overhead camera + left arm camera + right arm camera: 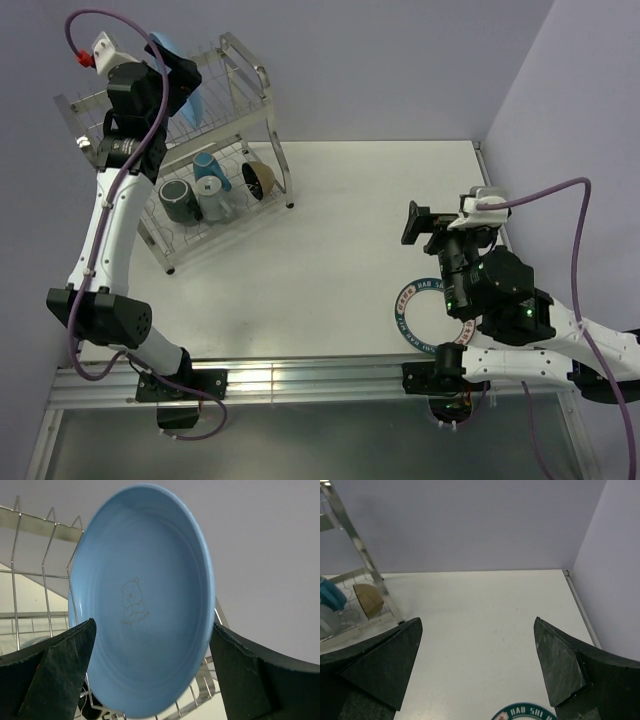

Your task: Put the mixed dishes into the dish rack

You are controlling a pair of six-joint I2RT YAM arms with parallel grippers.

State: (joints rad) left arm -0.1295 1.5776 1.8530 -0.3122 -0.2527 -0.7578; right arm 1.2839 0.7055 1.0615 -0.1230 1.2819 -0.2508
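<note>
The light-blue plate (196, 103) stands on edge in the upper tier of the steel dish rack (262, 120). My left gripper (175, 62) is raised right by it. In the left wrist view the plate (145, 595) faces me between the wide-apart fingers (65, 670), and the gripper (152, 680) is open. On the lower shelf are the dark mug (177, 200), blue mug (207, 170), pale cup (215, 203) and black-and-tan bowl (258, 177). My right gripper (425, 226) is open and empty above the table. The white plate with the lettered rim (408, 312) lies under the right arm and shows in the right wrist view (525, 714).
The rack stands at the table's far left against the wall. The right wall runs along the table's right edge (495, 190). In the right wrist view the rack post (355, 545), the bowl (368, 600) and the blue mug (331, 594) show at the left.
</note>
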